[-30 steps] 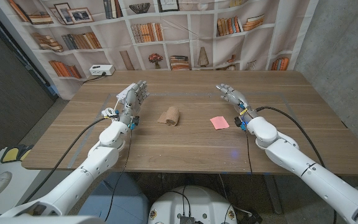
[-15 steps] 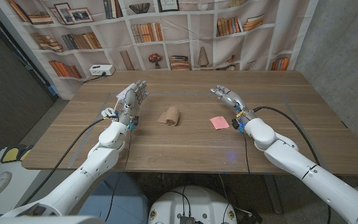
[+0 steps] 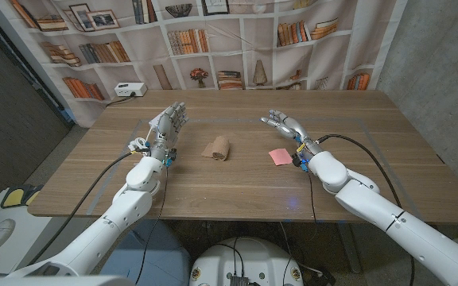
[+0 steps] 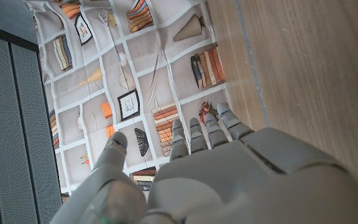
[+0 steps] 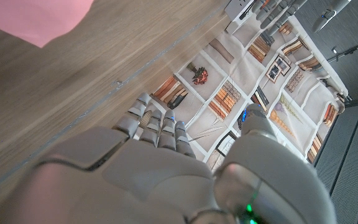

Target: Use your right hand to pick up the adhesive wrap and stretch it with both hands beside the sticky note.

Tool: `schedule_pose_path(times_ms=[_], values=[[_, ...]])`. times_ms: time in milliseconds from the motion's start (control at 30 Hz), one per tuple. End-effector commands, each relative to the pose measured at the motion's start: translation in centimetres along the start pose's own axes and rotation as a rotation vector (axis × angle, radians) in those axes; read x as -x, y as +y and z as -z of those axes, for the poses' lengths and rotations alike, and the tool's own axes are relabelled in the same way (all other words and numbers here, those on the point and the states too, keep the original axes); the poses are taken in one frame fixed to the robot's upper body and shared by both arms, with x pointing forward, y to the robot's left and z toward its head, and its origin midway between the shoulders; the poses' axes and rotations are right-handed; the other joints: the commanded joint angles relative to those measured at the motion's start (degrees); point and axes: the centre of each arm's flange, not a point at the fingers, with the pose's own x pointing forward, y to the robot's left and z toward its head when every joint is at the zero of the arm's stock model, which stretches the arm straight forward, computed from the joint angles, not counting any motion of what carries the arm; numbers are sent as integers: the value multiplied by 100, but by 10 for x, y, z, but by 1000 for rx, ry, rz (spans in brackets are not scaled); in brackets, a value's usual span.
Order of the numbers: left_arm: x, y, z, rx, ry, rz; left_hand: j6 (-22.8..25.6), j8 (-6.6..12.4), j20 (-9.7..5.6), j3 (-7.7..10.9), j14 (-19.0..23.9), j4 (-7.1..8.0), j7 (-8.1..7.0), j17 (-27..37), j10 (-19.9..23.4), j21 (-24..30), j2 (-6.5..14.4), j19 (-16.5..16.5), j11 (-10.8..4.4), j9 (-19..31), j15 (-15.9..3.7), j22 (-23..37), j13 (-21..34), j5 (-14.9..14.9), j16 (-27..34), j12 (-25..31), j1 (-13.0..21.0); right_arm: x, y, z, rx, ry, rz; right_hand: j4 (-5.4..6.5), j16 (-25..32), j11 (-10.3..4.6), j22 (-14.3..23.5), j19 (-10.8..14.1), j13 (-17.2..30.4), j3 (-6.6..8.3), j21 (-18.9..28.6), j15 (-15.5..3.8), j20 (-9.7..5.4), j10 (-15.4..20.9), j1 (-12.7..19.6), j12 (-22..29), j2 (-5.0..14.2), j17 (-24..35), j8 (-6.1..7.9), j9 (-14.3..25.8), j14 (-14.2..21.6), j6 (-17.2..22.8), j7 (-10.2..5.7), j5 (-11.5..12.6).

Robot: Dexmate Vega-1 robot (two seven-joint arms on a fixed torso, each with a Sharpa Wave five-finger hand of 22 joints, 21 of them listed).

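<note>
Nothing is done yet: the wrap (image 3: pixel 219 148) lies untouched mid-counter (image 3: pixel 237 187), left of the sticky note (image 3: pixel 280 156), while the right robot hand (image 3: pixel 286 125) and left robot hand (image 3: pixel 168 126) hover open, empty, fingers apart.

Even indoor light, soft shadows; wrist views maybe blurry close-up.

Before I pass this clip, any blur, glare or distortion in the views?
Head view: evenly lit and sharp, adhesive wrap and sticky note clear. Right wrist view: the note is a soft pink blur. Left wrist view: the left hand looms large.
</note>
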Motion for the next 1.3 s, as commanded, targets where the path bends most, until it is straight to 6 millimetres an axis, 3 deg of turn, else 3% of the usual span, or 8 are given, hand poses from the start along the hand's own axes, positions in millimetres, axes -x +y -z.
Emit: schedule_pose_path(times_ms=[33,267,367,1233,1300], values=[[0,1,1,-1,1,17,45,21,17,-10,41,-8,-9,23,42,-17,-19,53,32,18,6,10,3,23,10,12,8,4,10,-4,63,0,-18,-11,-11,-39,15,-2,17,95,20,-10,39,33,167,-5,53,12,48,19,-34,18,-33,5],[-1,4,2,-3,4,16,41,11,18,-13,40,-6,-5,24,36,-34,-17,58,26,18,15,11,2,23,5,5,3,3,12,-8,110,-13,-25,-21,-9,-53,14,-7,18,164,20,-14,50,27,321,-11,93,11,46,19,-34,10,-66,4],[0,6,2,-3,5,11,37,6,22,-14,33,-5,-4,24,40,-44,-16,60,30,18,19,11,2,23,1,5,1,3,13,-9,125,-18,-22,-23,1,-197,14,-5,34,249,26,-143,45,279,591,81,63,5,50,21,-18,22,-216,-19],[8,5,4,-2,9,12,59,-18,18,-28,179,7,5,29,155,-131,-4,121,-2,18,1,14,0,22,38,26,-24,14,42,-24,312,-29,-102,-33,-8,-276,13,-15,83,348,28,-151,94,190,949,65,-12,4,24,25,-39,-26,-256,-33],[9,6,4,0,11,9,61,-19,14,-28,178,6,5,28,146,-137,-4,123,-9,18,-5,14,0,22,34,20,-24,15,45,-25,328,-40,-100,-24,-2,-422,13,-15,102,403,29,-153,103,122,1170,50,-69,6,-75,27,-33,-353,-318,-34]])
